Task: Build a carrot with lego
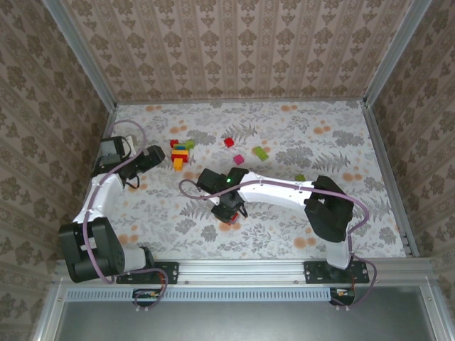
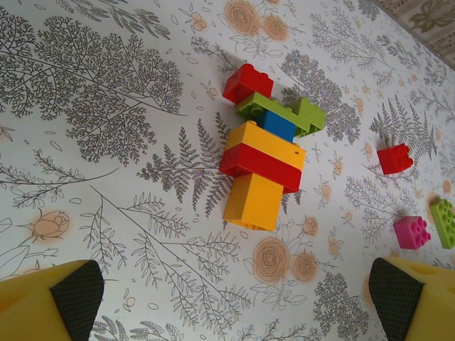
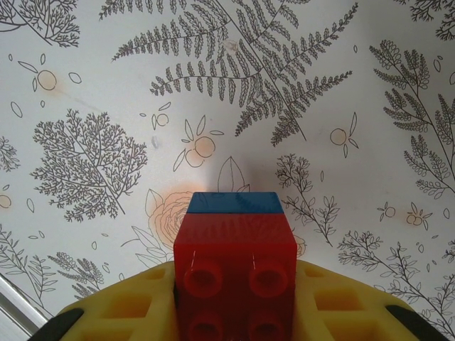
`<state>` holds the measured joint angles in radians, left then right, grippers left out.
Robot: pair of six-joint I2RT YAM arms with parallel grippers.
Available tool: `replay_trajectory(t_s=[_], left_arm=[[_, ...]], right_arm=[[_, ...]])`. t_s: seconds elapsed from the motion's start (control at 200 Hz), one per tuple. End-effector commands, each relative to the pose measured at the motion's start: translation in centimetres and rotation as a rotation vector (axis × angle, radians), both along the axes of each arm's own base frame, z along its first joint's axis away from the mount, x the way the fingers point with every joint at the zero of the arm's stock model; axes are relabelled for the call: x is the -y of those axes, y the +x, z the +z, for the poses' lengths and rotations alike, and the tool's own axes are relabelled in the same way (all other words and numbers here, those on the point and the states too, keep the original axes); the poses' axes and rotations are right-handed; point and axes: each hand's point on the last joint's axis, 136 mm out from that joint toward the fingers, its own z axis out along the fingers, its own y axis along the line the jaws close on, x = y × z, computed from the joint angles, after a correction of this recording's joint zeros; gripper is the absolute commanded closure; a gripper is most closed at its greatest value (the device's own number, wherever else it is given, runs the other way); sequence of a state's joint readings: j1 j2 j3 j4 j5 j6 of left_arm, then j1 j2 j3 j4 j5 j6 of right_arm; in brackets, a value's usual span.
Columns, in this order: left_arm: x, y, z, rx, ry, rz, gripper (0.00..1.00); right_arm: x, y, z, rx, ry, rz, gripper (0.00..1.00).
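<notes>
A stack of lego (image 2: 264, 165) lies on the floral table: red, green and blue bricks at the far end, then orange, red and orange. My left gripper (image 2: 234, 305) hovers wide open just short of the stack's orange end, with nothing between its pads (image 2: 75, 295). From above, the left gripper (image 1: 158, 158) sits left of the stack (image 1: 180, 153). My right gripper (image 3: 234, 316) is shut on a red brick (image 3: 234, 263) with a blue brick (image 3: 233, 202) joined to its far end. It hangs over the table's middle (image 1: 229, 215).
Loose bricks lie right of the stack: a red one (image 1: 229, 142), a magenta one (image 1: 239, 159), a green one (image 1: 260, 153) and a further green one (image 1: 300, 177). Papered walls close the table at the back and sides. A metal rail (image 1: 242, 268) runs along the near edge.
</notes>
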<state>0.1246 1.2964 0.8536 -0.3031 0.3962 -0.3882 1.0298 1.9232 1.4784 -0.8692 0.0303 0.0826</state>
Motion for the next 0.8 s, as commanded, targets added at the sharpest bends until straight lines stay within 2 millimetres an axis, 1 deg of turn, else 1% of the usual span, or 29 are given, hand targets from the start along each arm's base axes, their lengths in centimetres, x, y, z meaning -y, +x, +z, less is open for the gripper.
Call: replay_trajectory(t_s=[0.0, 0.085, 0.165, 0.325, 0.435, 0.59, 0.795], left_arm=[[0.2, 0.5, 0.9, 0.024, 0.016, -0.026, 0.0], [0.3, 0.4, 0.9, 0.026, 0.015, -0.029, 0.0], [0.4, 0.4, 0.9, 0.025, 0.013, -0.031, 0.0], [0.4, 0.4, 1.1, 0.03, 0.01, -0.031, 0.0], [0.5, 0.4, 1.2, 0.035, 0.009, -0.035, 0.0], [0.5, 0.3, 1.1, 0.032, 0.007, -0.035, 0.0], [0.5, 0.4, 1.2, 0.032, 0.008, -0.034, 0.0]], right_arm=[[4.4, -2.4, -4.5, -0.123, -0.211, -0.034, 0.71], [4.1, -0.6, -2.5, -0.07, -0.173, -0.085, 0.71], [4.1, 0.7, -1.3, -0.035, -0.152, -0.121, 0.71], [4.4, 2.3, -0.6, -0.014, -0.132, -0.163, 0.71], [4.4, 2.7, -0.7, -0.023, -0.121, -0.17, 0.71], [4.2, 2.7, -0.8, -0.038, -0.117, -0.16, 0.71], [4.0, 3.0, 0.1, -0.038, -0.08, -0.163, 0.67]])
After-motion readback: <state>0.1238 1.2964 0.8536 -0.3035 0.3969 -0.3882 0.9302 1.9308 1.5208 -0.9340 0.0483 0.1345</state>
